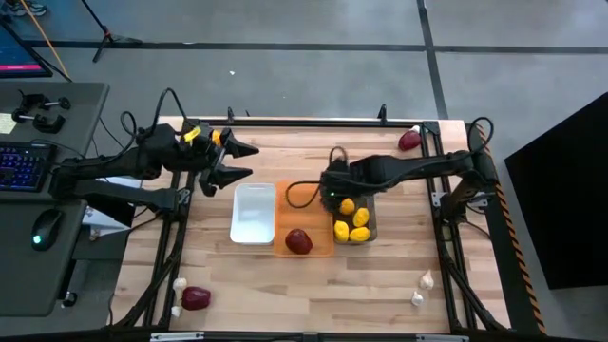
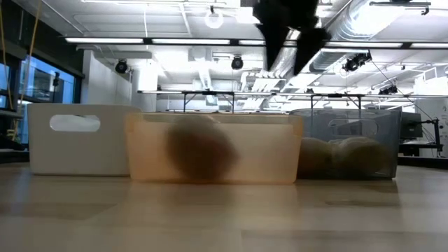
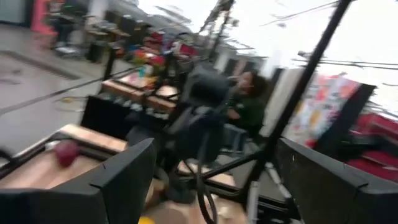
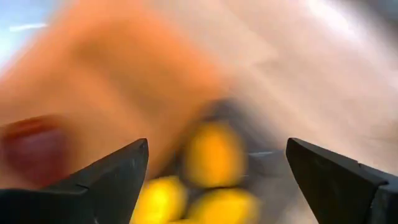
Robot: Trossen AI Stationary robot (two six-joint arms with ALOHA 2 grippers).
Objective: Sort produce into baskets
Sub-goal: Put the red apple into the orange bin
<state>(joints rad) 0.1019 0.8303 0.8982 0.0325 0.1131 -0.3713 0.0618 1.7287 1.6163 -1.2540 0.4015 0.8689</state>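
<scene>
High view, baskets: white basket (image 1: pixel 254 213), orange basket (image 1: pixel 306 224) and grey basket (image 1: pixel 355 222) stand side by side at frame centre, walls touching.
High view, sorted produce: one dark red fruit (image 1: pixel 298 241) lies in the orange basket; yellow lemons (image 1: pixel 353 222) lie in the grey basket.
High view, loose produce: a second dark red fruit (image 1: pixel 197 298) with garlic bulbs (image 1: pixel 180 284) beside it at lower left; a third dark red fruit (image 1: pixel 409 141) at upper right; two more garlic bulbs (image 1: pixel 424 287) at lower right.
High view, right gripper (image 1: pixel 334 197): over the far end of the grey basket, just above the lemons.
High view, left gripper (image 1: pixel 237 161): above and left of the white basket, jaws spread, holding nothing.
Low view, baskets: white at left, orange at centre with the dark fruit behind its wall, grey at right with pale lemons inside; a dark gripper hangs at top centre.
Left wrist view: fingers (image 3: pixel 124 177) wide apart at frame bottom; a red fruit at left.
Right wrist view: fingers (image 4: pixel 118 171) wide apart, empty, with the lemons between them; red fruit at left.
</scene>
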